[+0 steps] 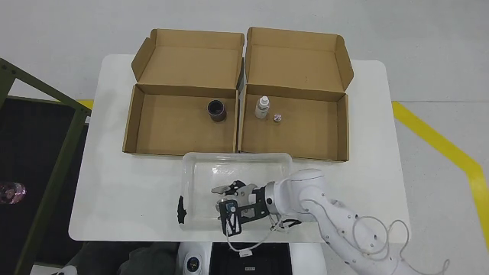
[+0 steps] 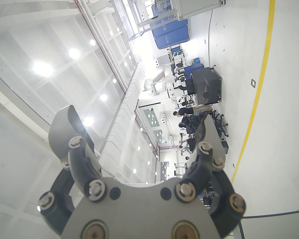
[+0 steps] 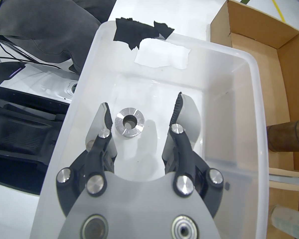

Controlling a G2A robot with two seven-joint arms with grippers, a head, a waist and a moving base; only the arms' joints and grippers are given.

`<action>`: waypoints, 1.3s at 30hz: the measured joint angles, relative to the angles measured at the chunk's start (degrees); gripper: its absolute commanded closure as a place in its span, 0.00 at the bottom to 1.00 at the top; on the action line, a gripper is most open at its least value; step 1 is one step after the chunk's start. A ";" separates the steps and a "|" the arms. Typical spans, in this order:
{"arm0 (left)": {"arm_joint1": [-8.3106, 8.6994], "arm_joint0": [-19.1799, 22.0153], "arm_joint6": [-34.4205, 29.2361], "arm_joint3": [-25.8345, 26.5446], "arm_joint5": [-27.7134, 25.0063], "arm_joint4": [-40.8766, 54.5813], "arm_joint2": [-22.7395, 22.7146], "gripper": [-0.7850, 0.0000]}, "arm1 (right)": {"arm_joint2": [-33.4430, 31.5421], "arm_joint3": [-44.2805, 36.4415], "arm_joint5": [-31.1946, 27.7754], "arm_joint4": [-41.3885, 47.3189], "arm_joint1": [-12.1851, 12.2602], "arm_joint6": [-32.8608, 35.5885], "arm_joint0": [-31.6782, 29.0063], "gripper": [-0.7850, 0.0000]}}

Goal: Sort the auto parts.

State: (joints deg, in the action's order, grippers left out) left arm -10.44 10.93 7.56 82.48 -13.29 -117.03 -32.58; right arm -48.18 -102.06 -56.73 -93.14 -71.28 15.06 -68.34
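A silver metal ring (image 3: 129, 123) with a centre hole lies on the floor of the clear plastic bin (image 3: 251, 80). My right gripper (image 3: 142, 101) is over the bin, part open, with the ring still below its fingertips. From above, the right gripper (image 1: 229, 196) is over the bin (image 1: 199, 160) at the table's front. The left gripper (image 2: 138, 114) points up at the hall ceiling, open, with nothing between its fingers. A dark brown cylinder (image 1: 217, 110) stands in the left cardboard box (image 1: 153, 130).
The right cardboard box (image 1: 321, 134) holds a small white bottle (image 1: 263, 107) and a tiny pale part (image 1: 278, 117). Both boxes stand just behind the bin, lids folded back. Black tape (image 3: 137, 32) sticks to the bin's rim. Bare white table (image 1: 114, 183) lies left of the bin.
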 measured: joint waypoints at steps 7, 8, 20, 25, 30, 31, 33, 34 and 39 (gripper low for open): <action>0.00 0.00 0.00 0.00 0.00 0.00 0.00 0.00 | 2.12 2.26 1.18 -0.72 -0.19 0.22 0.88 0.43; 0.00 0.00 0.00 0.00 0.00 0.00 0.00 0.00 | 2.55 2.76 1.35 -0.85 -0.25 0.26 1.07 0.44; 0.00 0.00 0.00 0.00 0.00 0.00 0.00 0.00 | 5.35 6.89 3.54 -0.86 -0.77 0.22 2.81 0.52; 0.00 0.00 0.00 0.00 0.00 0.00 0.00 0.00 | 6.11 7.72 4.33 -1.03 -0.96 0.56 3.58 0.70; 0.00 0.00 0.00 0.00 0.00 0.00 0.00 0.00 | 6.63 8.12 4.65 -0.90 -1.05 0.45 4.13 1.00; 0.00 0.00 0.00 0.00 0.00 0.00 0.00 0.00 | 6.70 8.15 4.67 -0.79 -1.06 0.38 4.20 1.00; 0.00 0.00 0.00 0.00 0.00 0.00 0.00 0.00 | 6.78 8.08 4.70 -0.41 -1.09 0.22 4.37 1.00; 0.00 0.00 0.00 0.00 0.00 0.00 0.00 0.00 | 6.78 7.98 4.73 -0.22 -1.10 0.13 4.44 1.00; 0.00 0.00 0.00 0.00 0.00 0.00 0.00 0.00 | 6.50 7.12 4.84 1.13 -1.11 -0.44 4.99 1.00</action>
State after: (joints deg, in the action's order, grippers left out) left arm -10.44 10.93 7.56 82.48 -13.29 -117.03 -32.58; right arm -41.68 -94.94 -51.89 -92.01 -72.39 14.62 -63.35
